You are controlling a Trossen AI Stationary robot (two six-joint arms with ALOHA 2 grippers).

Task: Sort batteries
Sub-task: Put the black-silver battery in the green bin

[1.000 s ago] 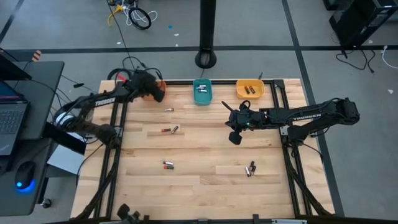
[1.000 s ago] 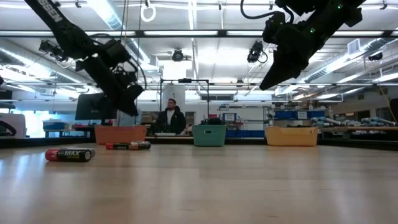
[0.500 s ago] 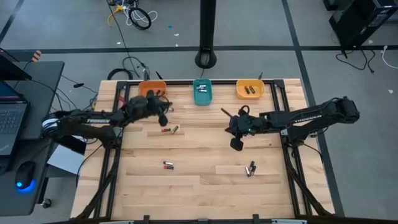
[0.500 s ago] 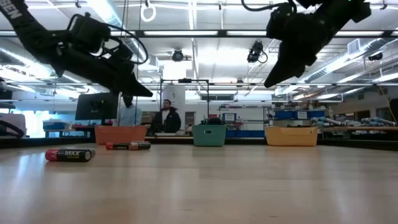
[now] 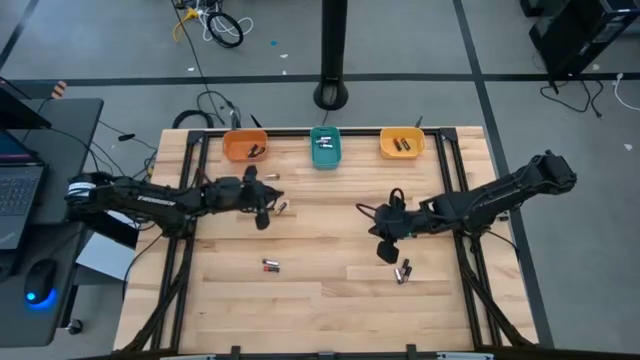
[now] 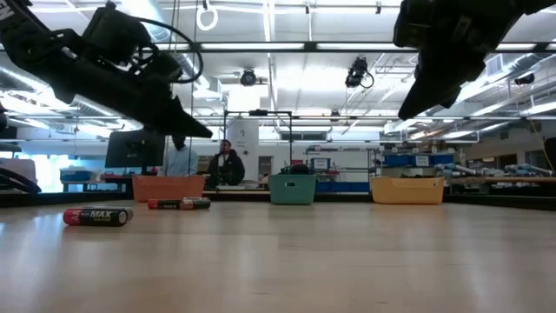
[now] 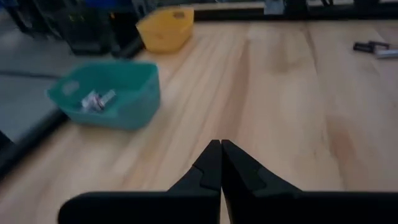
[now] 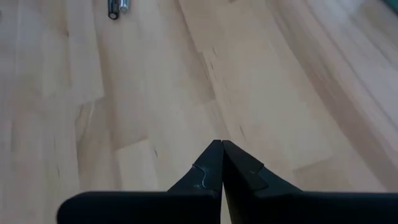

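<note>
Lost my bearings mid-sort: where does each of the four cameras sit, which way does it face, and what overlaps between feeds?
High view: overhead, straight down on the table; both arms, left gripper, right gripper.
Low view: tabletop height, facing the bins and room; both arms overhead.
Left wrist view: looks past its shut jaws at the teal bin.
Right wrist view: looks past its shut jaws at wood and two batteries.
Shared: the teal bin shows in high, low and left wrist views.

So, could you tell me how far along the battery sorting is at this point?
Partly done: batteries already lie in the orange bin, teal bin and yellow bin. Nothing is in hand: the left hand and right hand are both shut and empty. Left: loose batteries and a pair on the table.
</note>
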